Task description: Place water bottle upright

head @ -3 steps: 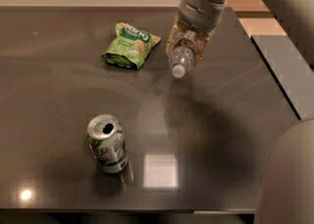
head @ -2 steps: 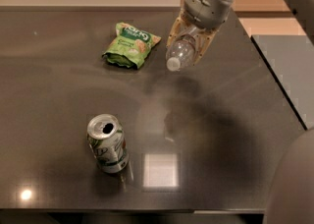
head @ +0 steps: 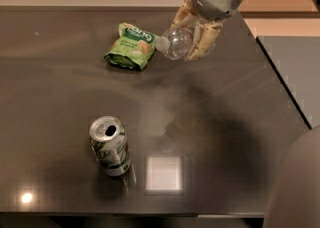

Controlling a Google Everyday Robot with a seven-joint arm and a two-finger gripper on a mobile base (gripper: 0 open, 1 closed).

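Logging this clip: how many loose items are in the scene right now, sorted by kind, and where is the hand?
Bottles: 1, the water bottle, held sideways in the hand over the far side of the table.
Cans: 1, the soda can, standing near the front edge.
Snack bags: 1, the green bag, lying left of the hand.
Total: 3.

Claw high at upper right, pale fingers clasped round the water bottle.
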